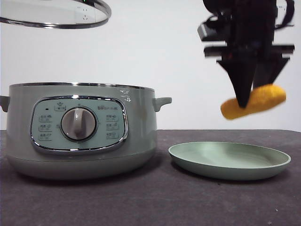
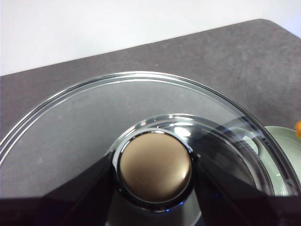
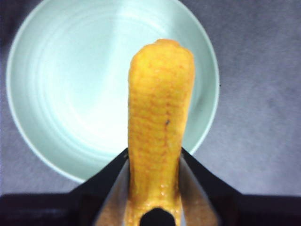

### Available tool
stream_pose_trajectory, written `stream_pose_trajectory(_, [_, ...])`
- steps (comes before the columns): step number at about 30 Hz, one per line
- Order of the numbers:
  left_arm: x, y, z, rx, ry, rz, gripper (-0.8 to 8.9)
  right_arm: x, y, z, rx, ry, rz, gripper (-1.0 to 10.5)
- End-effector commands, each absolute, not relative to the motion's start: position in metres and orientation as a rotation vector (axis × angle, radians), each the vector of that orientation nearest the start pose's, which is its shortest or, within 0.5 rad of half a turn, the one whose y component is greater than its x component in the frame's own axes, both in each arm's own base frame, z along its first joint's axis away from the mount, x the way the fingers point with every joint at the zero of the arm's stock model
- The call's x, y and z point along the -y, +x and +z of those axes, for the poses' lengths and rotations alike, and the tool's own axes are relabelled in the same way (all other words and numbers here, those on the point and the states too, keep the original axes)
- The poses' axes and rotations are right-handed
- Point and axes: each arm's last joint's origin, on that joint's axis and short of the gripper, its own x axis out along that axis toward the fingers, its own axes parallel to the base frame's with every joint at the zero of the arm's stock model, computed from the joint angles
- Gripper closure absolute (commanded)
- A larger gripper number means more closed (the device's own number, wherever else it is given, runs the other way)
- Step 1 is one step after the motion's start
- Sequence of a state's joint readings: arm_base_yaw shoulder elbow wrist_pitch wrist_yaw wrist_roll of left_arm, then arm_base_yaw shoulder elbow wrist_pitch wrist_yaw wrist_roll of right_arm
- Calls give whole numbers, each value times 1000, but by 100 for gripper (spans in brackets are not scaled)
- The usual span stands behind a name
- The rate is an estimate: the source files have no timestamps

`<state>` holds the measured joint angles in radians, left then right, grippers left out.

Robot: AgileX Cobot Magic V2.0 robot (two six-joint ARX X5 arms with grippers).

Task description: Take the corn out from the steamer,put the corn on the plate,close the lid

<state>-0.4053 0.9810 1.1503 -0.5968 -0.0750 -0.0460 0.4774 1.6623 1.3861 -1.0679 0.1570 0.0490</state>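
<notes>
The yellow-orange corn (image 1: pixel 254 107) hangs in the air above the mint-green plate (image 1: pixel 229 161), with my right gripper (image 1: pixel 243 101) shut on it. From the right wrist, the corn (image 3: pixel 160 122) sticks out between the jaws over the plate (image 3: pixel 61 94). The grey-green steamer (image 1: pixel 80 129) stands uncovered at the left. High above it my left gripper (image 2: pixel 155 172) is shut on the knob (image 2: pixel 155 169) of the glass lid (image 1: pixel 56 14), whose glass (image 2: pixel 70 122) fills the left wrist view.
A dark grey tabletop (image 1: pixel 155 202) carries the steamer and the plate side by side, a small gap between them. The steamer's side handle (image 1: pixel 162 101) points toward the plate. A white wall stands behind.
</notes>
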Motion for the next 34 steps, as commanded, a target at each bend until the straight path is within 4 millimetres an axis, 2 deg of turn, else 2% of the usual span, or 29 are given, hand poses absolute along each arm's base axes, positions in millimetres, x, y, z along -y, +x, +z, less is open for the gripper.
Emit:
stream_pose_trajectory(1, [75,178,395,-347,31,-322,822,-142,284,242,-1269,-357,231,959])
stream_pose_trajectory(7, [75,180,394,-347,31,-324,822,-143,283,203,-1191,-312,267,959])
stream_pose_trajectory(13, [75,180,395,-344,30,-324,822,-143,280,182,-1155,-266,311,957])
stream_pose_trajectory(19, [75,180,395,-344,30,-325,822,-142,279,181,-1167,-268,311,907])
stream_pose_trajectory(28, [76,180,395,-344,30,-326,822,-141,277,180,-1189,-275,306,540])
stream_pose_trajectory(34, [77,180,395,-345,20,-376,822,-139,275,191,-1152,-260,309,535])
